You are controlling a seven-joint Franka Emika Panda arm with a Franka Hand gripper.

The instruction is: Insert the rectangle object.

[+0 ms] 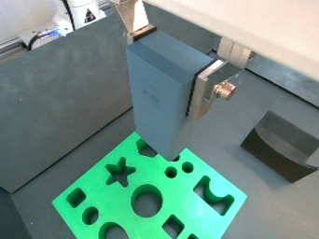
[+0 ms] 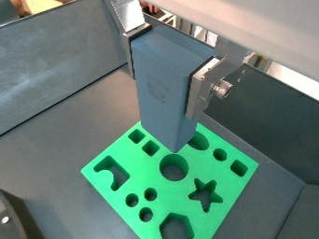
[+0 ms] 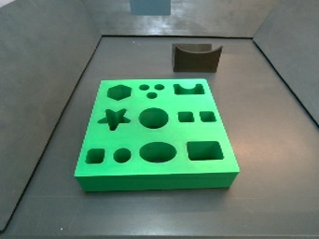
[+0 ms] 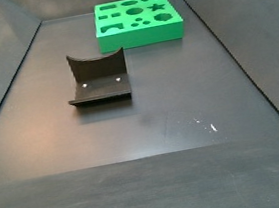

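The rectangle object (image 1: 156,103), a tall plain grey-blue block, hangs upright in my gripper (image 1: 171,63), which is shut on its upper end. The silver fingers (image 1: 206,89) press on two opposite faces. Its lower end is above the green board (image 1: 112,201), near the board's edge, and is not touching it as far as I can tell. Both wrist views show this: the gripper (image 2: 166,65), the block (image 2: 162,103), a finger (image 2: 202,89) and the board (image 2: 125,177). In a side view only the block's lower tip (image 3: 149,5) shows above the board (image 3: 149,177). The gripper is out of both side views.
The green board (image 4: 144,34) has several shaped cut-outs, among them a star, circles, squares and a hexagon. A dark grey block with a curved notch (image 3: 196,56) stands on the dark floor beside the board; it also shows in other views (image 1: 281,145) (image 4: 97,78). Dark walls enclose the floor.
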